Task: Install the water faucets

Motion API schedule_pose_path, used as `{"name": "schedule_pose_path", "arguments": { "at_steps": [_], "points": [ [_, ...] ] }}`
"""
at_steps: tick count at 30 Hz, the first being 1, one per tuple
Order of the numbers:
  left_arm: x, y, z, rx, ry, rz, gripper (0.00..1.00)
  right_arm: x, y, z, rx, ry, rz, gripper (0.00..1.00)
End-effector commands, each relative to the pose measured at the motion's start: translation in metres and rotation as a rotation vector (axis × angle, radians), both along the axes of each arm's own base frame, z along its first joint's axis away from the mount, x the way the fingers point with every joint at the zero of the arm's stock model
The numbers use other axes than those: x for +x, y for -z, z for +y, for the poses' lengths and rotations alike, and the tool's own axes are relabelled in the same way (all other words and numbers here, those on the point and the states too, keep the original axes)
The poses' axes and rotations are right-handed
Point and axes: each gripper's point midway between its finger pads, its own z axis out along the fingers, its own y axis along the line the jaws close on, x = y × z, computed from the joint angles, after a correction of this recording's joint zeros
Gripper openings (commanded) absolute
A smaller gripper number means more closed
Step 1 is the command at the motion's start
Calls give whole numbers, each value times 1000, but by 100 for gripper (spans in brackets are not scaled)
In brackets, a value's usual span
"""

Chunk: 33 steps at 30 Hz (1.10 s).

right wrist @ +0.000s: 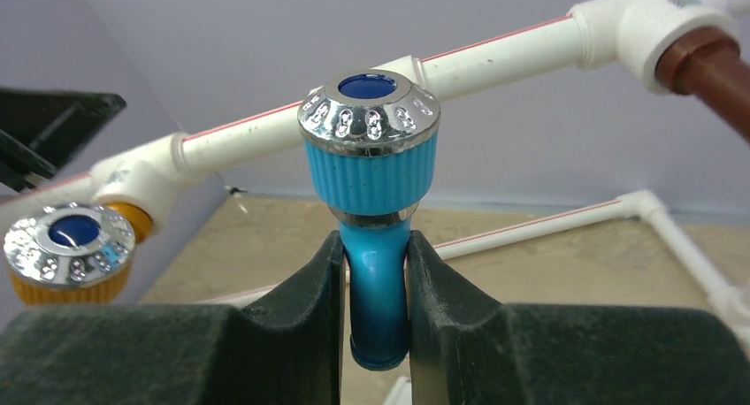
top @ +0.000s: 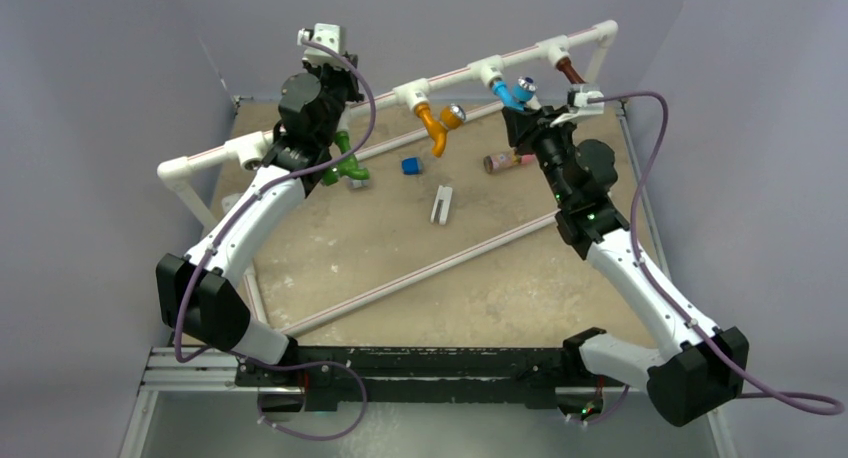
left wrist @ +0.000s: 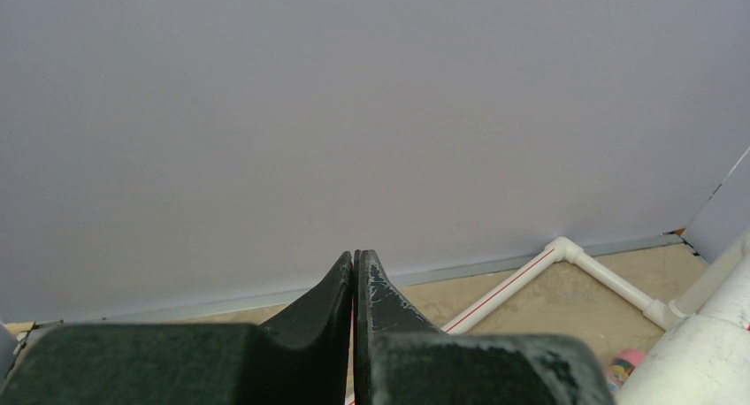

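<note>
A white pipe rail [top: 330, 118] runs across the back with several tee fittings. My right gripper [top: 522, 113] is shut on the spout of the blue faucet [top: 510, 94], whose upper end is at a tee. In the right wrist view the fingers [right wrist: 329, 281] clamp the blue faucet [right wrist: 371, 171] below its silver knob. The orange faucet [top: 433, 125] hangs from the tee to the left, and its knob [right wrist: 69, 241] also shows. The brown faucet [top: 570, 71] sits in the right tee. The green faucet [top: 347, 166] is partly hidden under my left arm. My left gripper [left wrist: 355, 262] is shut, empty, facing the wall.
A small blue cube [top: 410, 165], a brown cylinder with a pink cap [top: 505, 161] and a small white piece [top: 441, 203] lie on the tan table. A low pipe [top: 420, 273] crosses the table diagonally. Grey walls stand close on three sides.
</note>
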Motion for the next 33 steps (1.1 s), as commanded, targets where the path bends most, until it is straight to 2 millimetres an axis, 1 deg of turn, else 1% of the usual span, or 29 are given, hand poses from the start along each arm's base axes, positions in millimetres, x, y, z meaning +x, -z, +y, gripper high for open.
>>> {"name": "schedule_pose_path", "arguments": {
  "at_steps": [1,5,11,14,21,25,26,30,33],
  "points": [
    [-34,170,-34,251,164,478,0,-5,-71,-17,432,4,-115,0],
    [-35,170,-34,254,165,477,0,-5,-66,-13,594,-36,-46,0],
    [-35,170,-34,257,165,475,0,-9,-63,-9,818,-92,61,0],
    [-35,169,-34,258,164,475,0,-9,-63,-6,905,-117,110,0],
    [-36,168,-35,259,168,472,0,-13,-61,-1,1043,-164,193,0],
    [-36,168,-36,259,168,470,0,-19,-59,-2,1139,-198,222,0],
    [-36,168,-36,259,168,470,0,-20,-59,-2,1161,-207,229,2],
    [-36,170,-37,263,170,474,0,-24,-59,2,1235,-254,264,3],
    [-36,170,-37,264,168,472,0,-24,-59,4,1250,-272,275,13]
  ]
}}
